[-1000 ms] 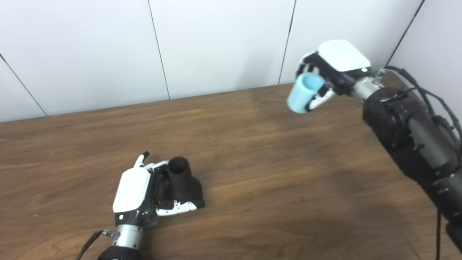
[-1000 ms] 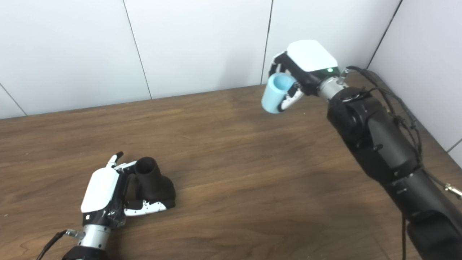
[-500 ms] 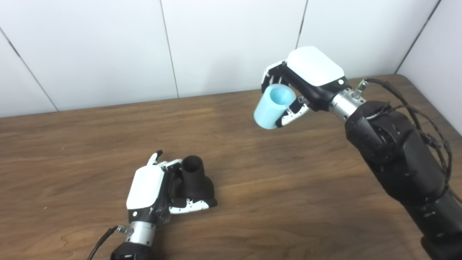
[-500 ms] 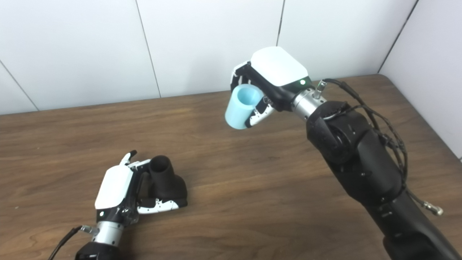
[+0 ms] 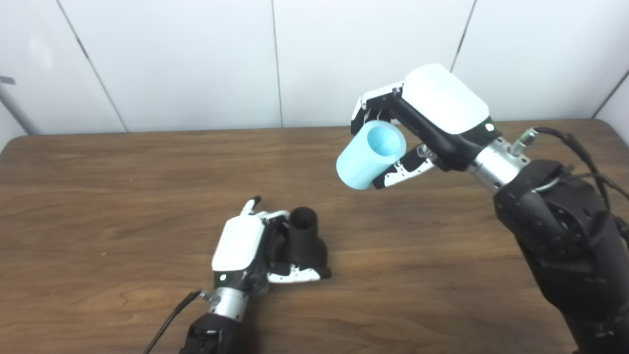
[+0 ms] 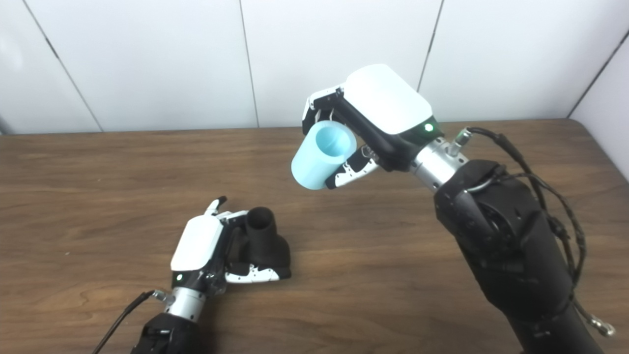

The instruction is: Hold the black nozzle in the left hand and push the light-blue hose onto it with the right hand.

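At lower centre of frame, with left robot hand (image 5: pixel 245 248) clamped round black nozzle (image 5: pixel 305 241) on worktop (image 5: pixel 123 196), and right robot hand (image 5: pixel 417 123) gripping light-blue hose (image 5: pixel 368 156) aloft at upper right: lower, tilt bore over upturned mouth, then press squarely.

The right hand (image 6: pixel 373 123) is raised above the wooden table (image 6: pixel 393 236), its fingers wrapped round a short light-blue hose (image 6: pixel 322 156) whose open end faces up and toward the camera; the left hand (image 6: pixel 204 253) rests low on the table, clasping the black nozzle (image 6: pixel 265 241), its round opening upward; hose and nozzle are well apart.
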